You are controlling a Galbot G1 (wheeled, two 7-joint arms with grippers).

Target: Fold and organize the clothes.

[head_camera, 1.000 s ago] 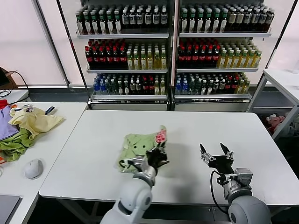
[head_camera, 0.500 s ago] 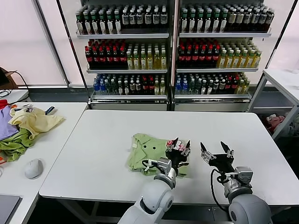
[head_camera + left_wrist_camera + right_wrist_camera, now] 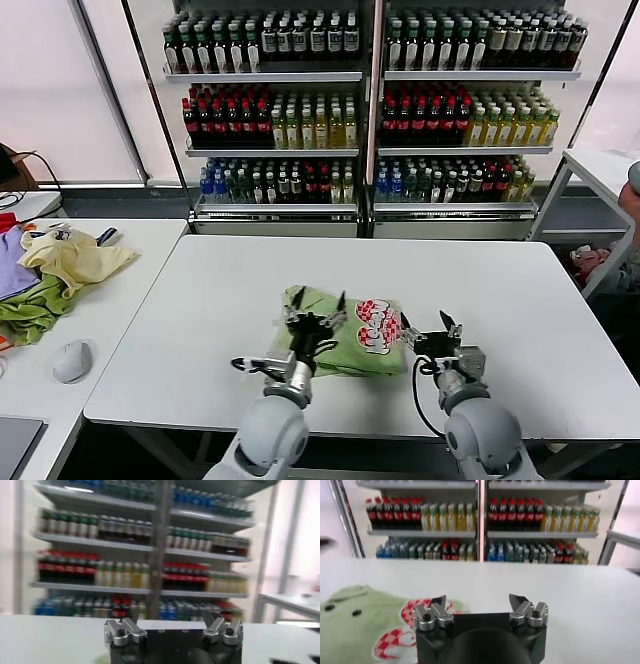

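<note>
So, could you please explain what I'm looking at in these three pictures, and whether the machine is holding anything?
It is a two-armed robot standing at a white table. The wide picture comes from a camera on its head, looking down; the other two come from cameras on its wrists, looking out over each gripper toward shelves of drink bottles. On the table lies a light green polo shirt, partly folded, its red-and-white print facing up. The left gripper is over the shirt, fingers spread, holding nothing. The right gripper is beside the shirt's edge, also open and empty. A side table holds other clothes and a computer mouse.
</note>
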